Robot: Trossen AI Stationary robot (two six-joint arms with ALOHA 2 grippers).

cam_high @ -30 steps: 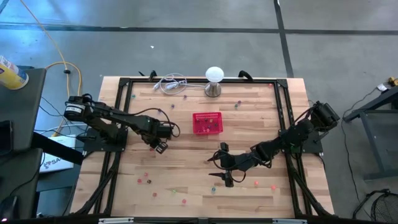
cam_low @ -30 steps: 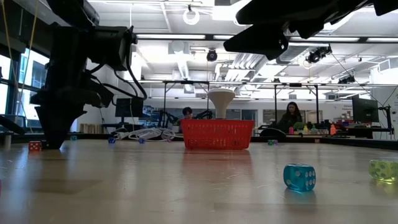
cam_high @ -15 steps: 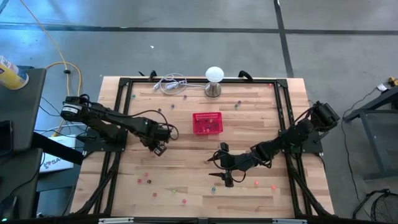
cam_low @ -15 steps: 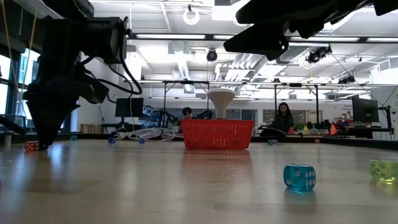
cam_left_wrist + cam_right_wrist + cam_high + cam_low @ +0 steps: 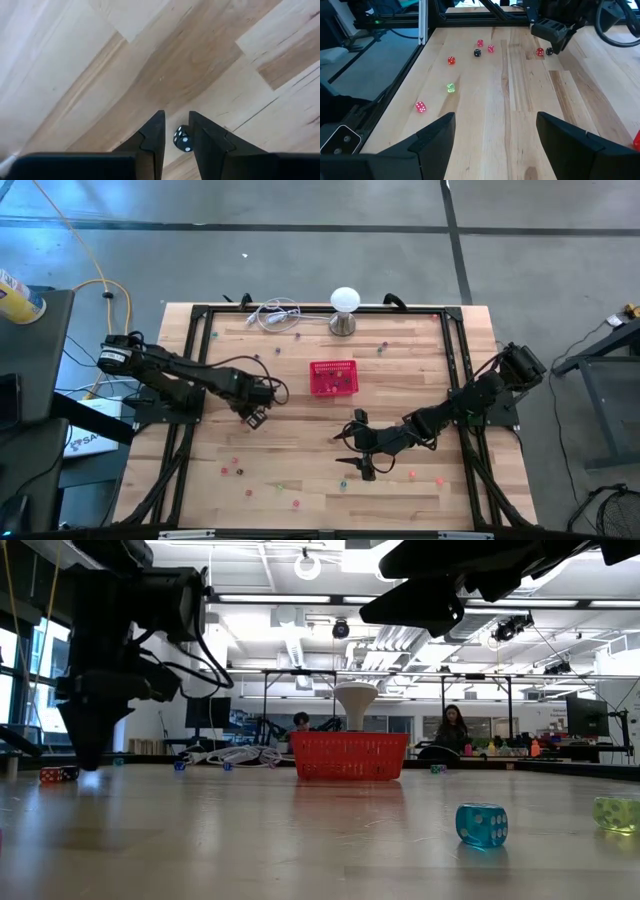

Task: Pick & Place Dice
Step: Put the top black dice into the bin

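Dice are lying scattered over the table (image 5: 300,435), and nearest the front edge a pink die (image 5: 481,824) is sitting untouched on the wood. Behind it the right gripper (image 5: 357,467) is waiting over the front half, right of centre, with its jaws standing wide and nothing between them. Farther back and to the left, the left gripper (image 5: 175,117) is pointing down at a dark die (image 5: 181,140), which is showing in the narrow gap between its fingers. The jaws are standing slightly apart and are not visibly clamping the die, which appears to be resting on the table. A red die (image 5: 539,52) is lying just beside the dark one, so the crowding is making this pick awkward. To do it well, the left gripper should probably be centring the dark die squarely between its pads, sinking until the tips are nearly brushing the wood, and closing on two flat faces, not on corners, since a small cube is apt to be squirting out sideways. It should also be keeping the outer finger clear of the red die. Beyond, the basket (image 5: 333,377) is standing mid-table, well apart from this gripper, so a straight lift before carrying seems wise. At the far edge the lamp (image 5: 344,302) is standing behind the basket.
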